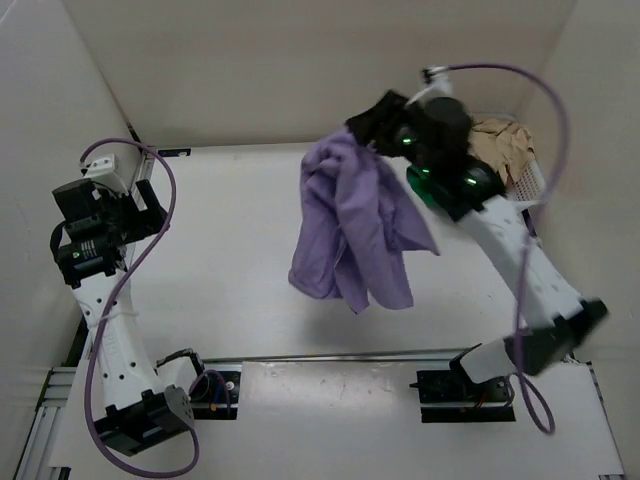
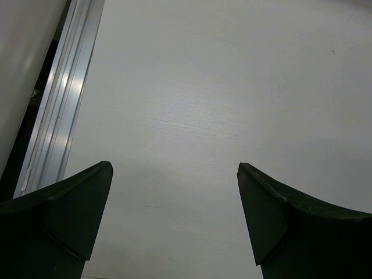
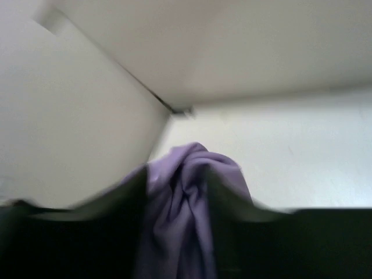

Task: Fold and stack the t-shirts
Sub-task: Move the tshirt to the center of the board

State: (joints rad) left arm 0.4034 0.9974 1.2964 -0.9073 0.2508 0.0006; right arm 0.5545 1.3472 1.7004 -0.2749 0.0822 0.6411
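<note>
Top external view: seemingly barely begun — right gripper (image 1: 368, 124) clamps the unfolded lavender t-shirt (image 1: 350, 225) aloft, tan t-shirt (image 1: 503, 143) waits in the basket (image 1: 531, 181), left gripper (image 2: 174, 168) gapes empty.

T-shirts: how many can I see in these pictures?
2. A lavender t-shirt dangles in the air at the right gripper, above the table; a tan t-shirt lies crumpled in the white basket at the far right. More may be hidden under it.

- Lavender t-shirt (image 1: 350, 225) is hanging from the right hand (image 1: 368, 124), blocking the middle of the desk (image 1: 220, 260).
- Left desk half is lying open.
- Basket (image 1: 528, 180) is crowding the far-right corner.
</note>
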